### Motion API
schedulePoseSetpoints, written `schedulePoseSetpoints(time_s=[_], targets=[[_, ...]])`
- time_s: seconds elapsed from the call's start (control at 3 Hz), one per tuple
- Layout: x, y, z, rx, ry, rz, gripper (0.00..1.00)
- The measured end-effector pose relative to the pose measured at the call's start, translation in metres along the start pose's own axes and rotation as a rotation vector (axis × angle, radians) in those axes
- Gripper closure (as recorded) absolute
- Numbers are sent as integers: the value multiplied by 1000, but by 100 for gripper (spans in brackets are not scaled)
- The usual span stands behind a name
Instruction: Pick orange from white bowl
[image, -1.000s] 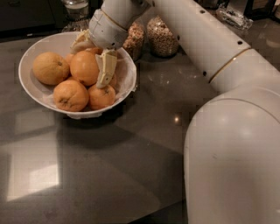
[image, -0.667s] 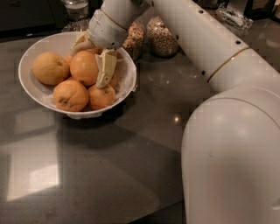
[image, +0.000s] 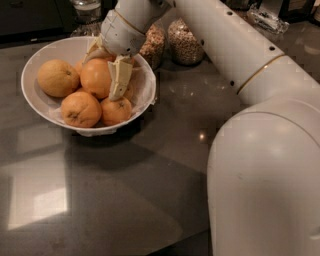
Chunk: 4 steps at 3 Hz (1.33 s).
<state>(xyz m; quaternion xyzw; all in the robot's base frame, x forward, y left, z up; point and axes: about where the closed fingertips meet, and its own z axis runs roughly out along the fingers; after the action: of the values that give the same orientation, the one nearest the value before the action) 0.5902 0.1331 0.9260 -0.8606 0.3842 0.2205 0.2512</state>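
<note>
Orange, round with dimpled peel, sits mid-pile in the white bowl, a wide, smooth-rimmed dish with crinkled white lining. My gripper reaches into the bowl, its cream fingers clamped on either side of that orange. Several more oranges crowd around it. Glass jars of grains stand behind, on the glossy dark countertop. The arm's white shell blocks the right side.

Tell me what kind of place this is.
Probably a kitchen or pantry counter: a dark polished countertop, a white bowl of oranges, glass jars of dry food behind. The gripper sits in the bowl among the oranges.
</note>
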Motion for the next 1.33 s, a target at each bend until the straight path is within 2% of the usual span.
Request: schedulePoseSetpoints(time_s=[0.33, 0.67, 1.33], targets=[[-2, -1, -3, 0, 0, 0, 100], [-9, -7, -12, 45, -32, -4, 100], [-19, 5, -46, 133, -76, 40, 100]])
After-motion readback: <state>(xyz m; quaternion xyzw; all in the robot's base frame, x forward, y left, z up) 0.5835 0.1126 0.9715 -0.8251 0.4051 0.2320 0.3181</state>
